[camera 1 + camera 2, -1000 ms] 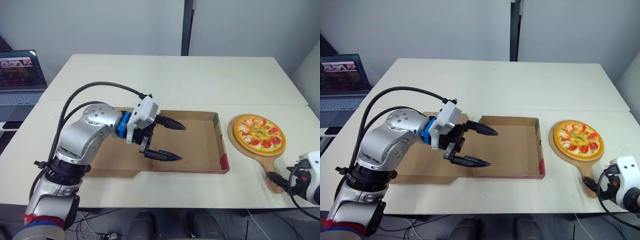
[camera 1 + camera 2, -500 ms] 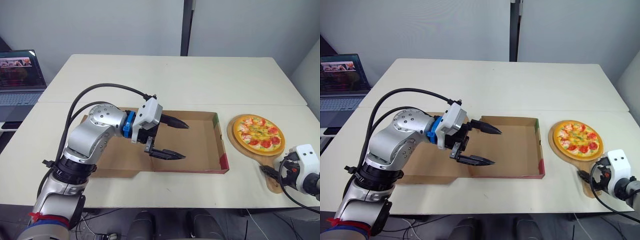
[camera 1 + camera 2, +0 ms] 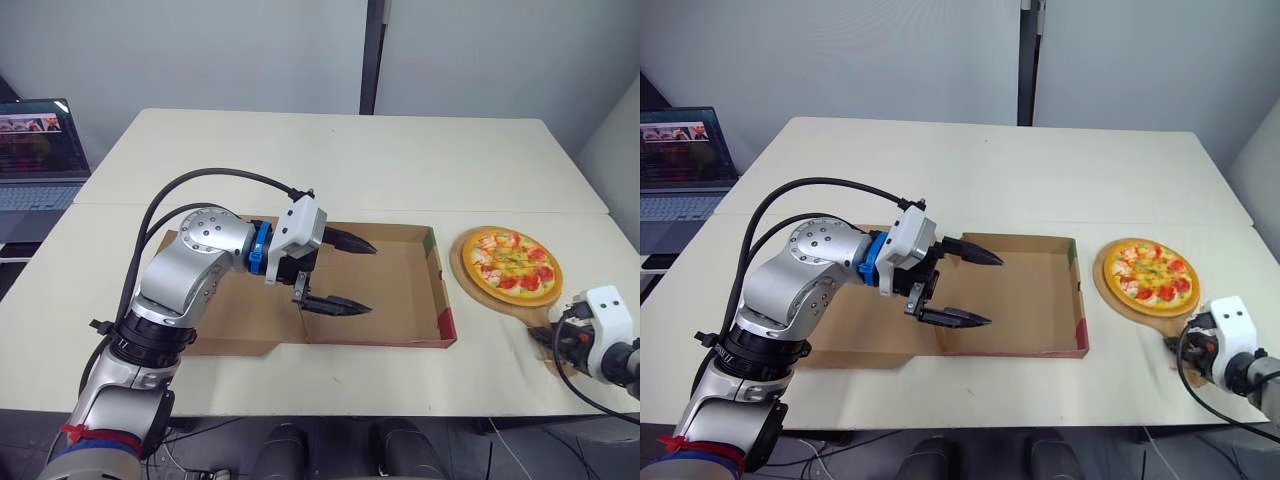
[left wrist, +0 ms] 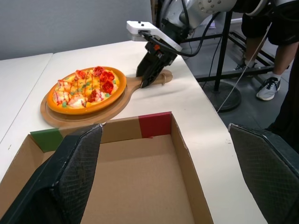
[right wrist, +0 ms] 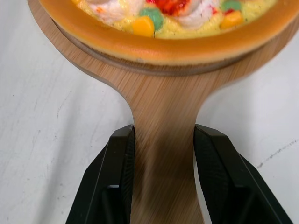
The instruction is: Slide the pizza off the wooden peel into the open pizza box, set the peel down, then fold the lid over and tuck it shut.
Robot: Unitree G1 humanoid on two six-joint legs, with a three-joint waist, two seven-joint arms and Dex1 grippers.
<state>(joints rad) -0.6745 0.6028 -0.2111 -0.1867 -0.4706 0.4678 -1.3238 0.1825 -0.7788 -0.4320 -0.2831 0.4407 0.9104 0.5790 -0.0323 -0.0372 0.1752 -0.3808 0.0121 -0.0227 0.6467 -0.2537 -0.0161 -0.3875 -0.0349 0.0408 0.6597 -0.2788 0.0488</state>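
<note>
Lowered the right gripper [image 5: 164,129] a little onto the peel [image 4: 117,98] handle over the last second, at the neck below the blade; clamped it there, one finger against each edge of the wood. Eased the left gripper [image 3: 372,279] a little farther over the box [image 3: 400,295]. Left peel and pizza [image 3: 510,268] lying as before.

Found the table [image 3: 350,170] bearing everything. Had the box open near the front edge, about midway along it, floor bare, with the lid [image 3: 250,325] flat on the side toward the left edge. Kept the peel flat by the right edge, near the front right corner, just beside the box's right wall. Saw the pizza whole on the round blade, outside the box. Held the left gripper spread wide and empty above the box's left half, pointing toward the pizza.

Noted the peel's long axis running from the handle by the front edge back to the blade, roughly along the box's right wall, so the box lay to the left of the blade, across that axis. Judged the right arm the nearer, and already placed. Judged the coming move to call for a lift, a swing leftward over the wall, then a tilt toward the bare floor.
</note>
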